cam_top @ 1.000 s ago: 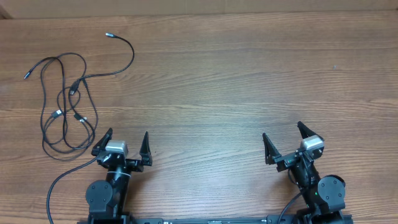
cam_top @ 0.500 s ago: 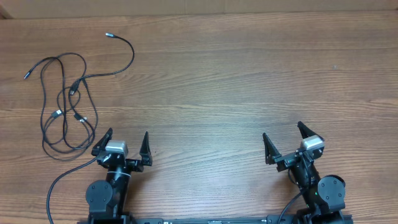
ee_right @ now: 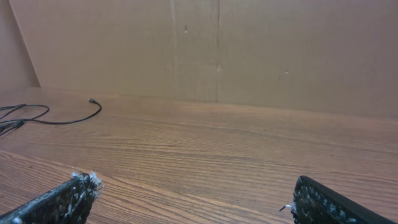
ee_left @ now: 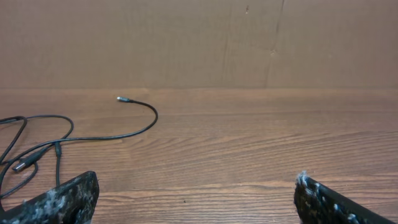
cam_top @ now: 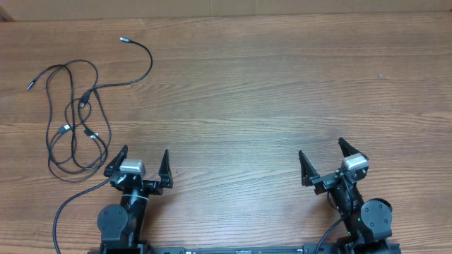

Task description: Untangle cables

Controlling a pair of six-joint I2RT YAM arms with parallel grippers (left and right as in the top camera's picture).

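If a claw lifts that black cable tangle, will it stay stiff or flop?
Probably flop: the cables lie in thin, loose curves. Their loops cross, so lifting one strand would likely drag others. They look light, likely sliding if pushed.

Item: thin black flexible cables [cam_top: 83,99] with small silvery plug tips. Several strands are looped into one loose, flat tangle on the far-left part of my brown wooden table [cam_top: 282,85]. One free strand curves out rightward, its tip apart from the loops.
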